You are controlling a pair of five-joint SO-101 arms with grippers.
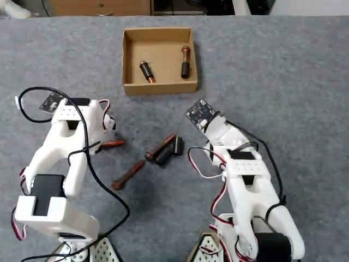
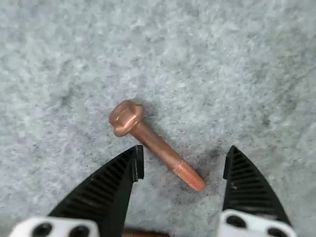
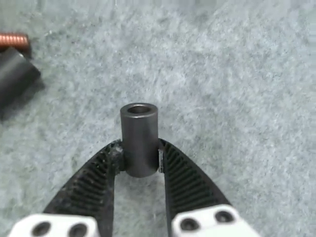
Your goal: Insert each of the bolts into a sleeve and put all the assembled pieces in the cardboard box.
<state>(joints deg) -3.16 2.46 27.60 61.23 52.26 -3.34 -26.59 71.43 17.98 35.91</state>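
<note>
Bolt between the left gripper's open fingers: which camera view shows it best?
The left wrist view: the bolt lies whole, head to threaded tip, between the left gripper's open fingers. The high view catches one end beside the left arm. The right wrist view faces a sleeve in the right gripper.

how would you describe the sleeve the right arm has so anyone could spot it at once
On the grey table with the cardboard box, find the right gripper. Clamped between its black fingers is a dark sleeve, hollow end showing, nothing in it. Its neighbour sleeve lies loose on the table beside a bolt's threaded tip.
</note>
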